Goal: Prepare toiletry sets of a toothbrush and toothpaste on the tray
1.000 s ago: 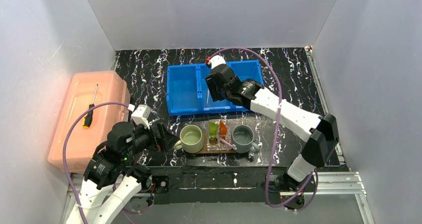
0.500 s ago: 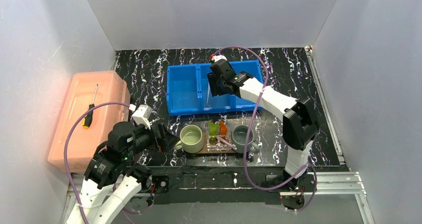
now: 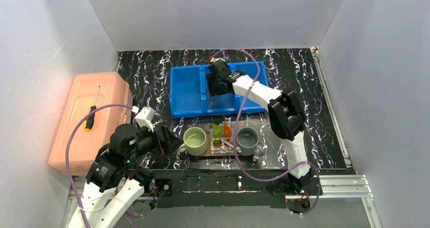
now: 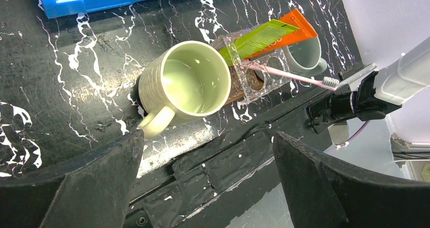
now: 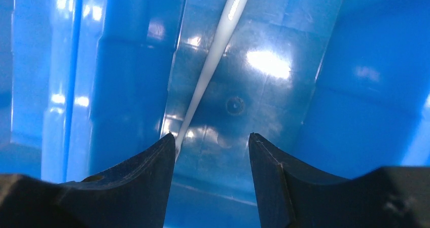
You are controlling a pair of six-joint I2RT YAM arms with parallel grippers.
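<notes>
A pale toothbrush lies slanted on the floor of the blue bin, in its middle compartment. My right gripper hangs open just above that floor, and the brush's near end runs past the left fingertip. On the brown tray a clear holder carries a lime-green tube, an orange tube and a pink toothbrush. My left gripper is wide open and empty, near the green mug by the table's front edge.
A grey mug stands on the tray's right end and the green mug on its left end. A pink box with a screwdriver on top sits at the far left. White walls enclose the table.
The right arm has reached farther back and left into the bin's middle compartment, and its jaws have spread wider. The left arm has not moved.
</notes>
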